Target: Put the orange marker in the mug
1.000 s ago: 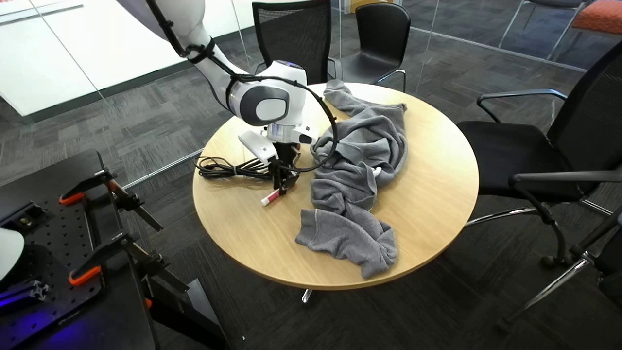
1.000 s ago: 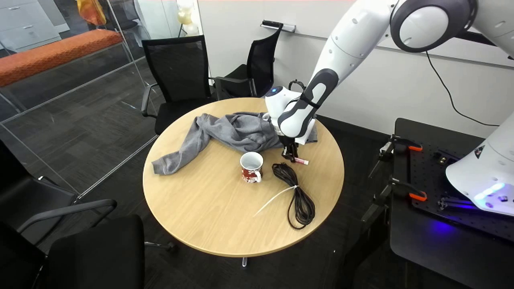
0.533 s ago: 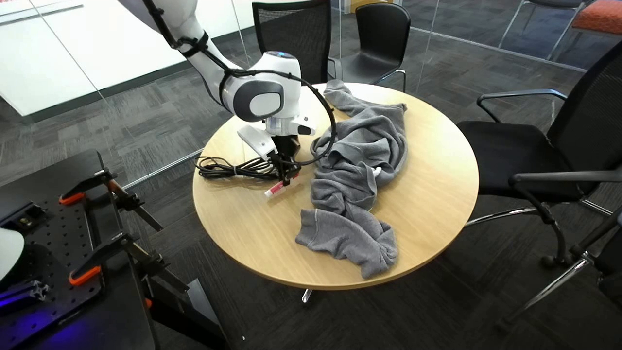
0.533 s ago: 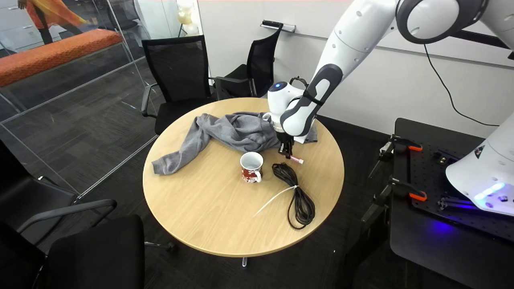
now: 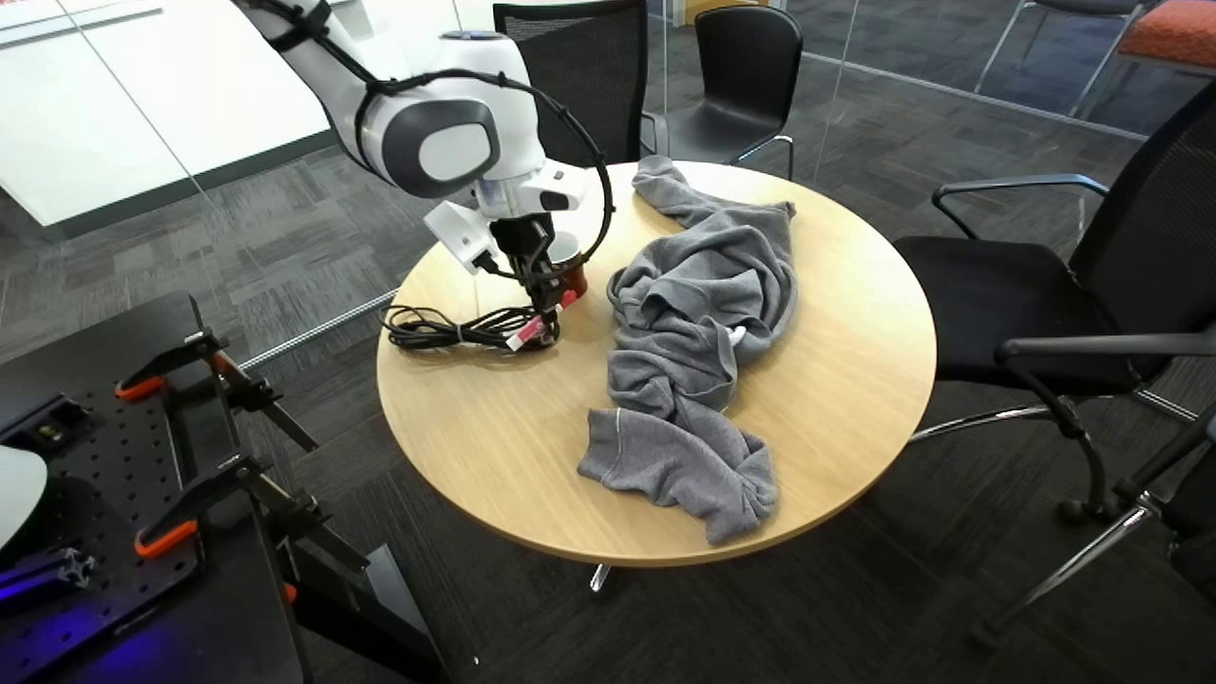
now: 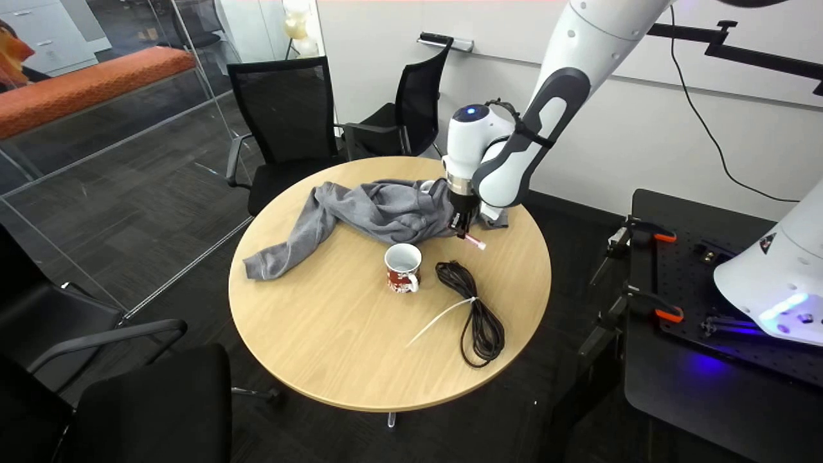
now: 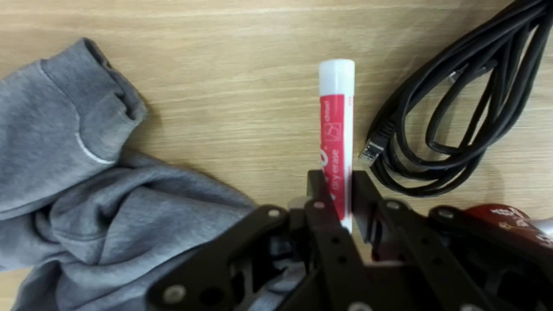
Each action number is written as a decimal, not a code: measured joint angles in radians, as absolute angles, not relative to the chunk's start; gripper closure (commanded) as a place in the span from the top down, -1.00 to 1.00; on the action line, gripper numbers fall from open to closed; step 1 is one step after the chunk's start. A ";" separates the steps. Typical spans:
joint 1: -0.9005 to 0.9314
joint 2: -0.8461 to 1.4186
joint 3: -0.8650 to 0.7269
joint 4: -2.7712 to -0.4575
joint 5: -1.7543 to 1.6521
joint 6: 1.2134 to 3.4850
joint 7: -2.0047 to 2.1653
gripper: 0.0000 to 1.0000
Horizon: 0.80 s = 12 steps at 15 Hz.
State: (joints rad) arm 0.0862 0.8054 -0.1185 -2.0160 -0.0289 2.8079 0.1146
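Observation:
The orange marker is a thin red-pink stick with a white end, seen in both exterior views [image 5: 528, 332] [image 6: 474, 242] and in the wrist view [image 7: 337, 121]. My gripper [image 7: 335, 185] is shut on it near one end; its white end sticks out past the fingertips. The gripper [image 6: 459, 231] holds it above the table, tilted. The mug [image 6: 403, 270] stands upright on the table, dark red with a pale inside and a handle. It is partly behind the gripper in an exterior view [image 5: 577, 279] and at the right edge of the wrist view [image 7: 503, 218]. The gripper is beside the mug, not over it.
A black coiled cable [image 6: 482, 328] with a pale tie lies beside the mug, also in the wrist view [image 7: 414, 168]. A crumpled grey cloth [image 5: 703, 304] lies across the round table [image 6: 334, 347], close to the gripper. Black chairs [image 6: 283, 116] stand around the table.
The marker was on the table in the gripper's jaws a second ago. It has since been lifted with the gripper, which rose and shifted toward the mug and cable side. The mug has not moved.

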 measured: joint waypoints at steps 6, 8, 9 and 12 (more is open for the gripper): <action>0.195 0.601 -0.226 -2.201 -0.029 2.863 0.263 -0.90; 0.226 0.544 -0.265 -2.235 -0.030 2.865 0.305 -0.90; 0.237 0.518 -0.281 -2.246 -0.031 2.865 0.326 -0.90; 0.255 0.452 -0.314 -2.260 -0.040 2.845 0.371 -0.90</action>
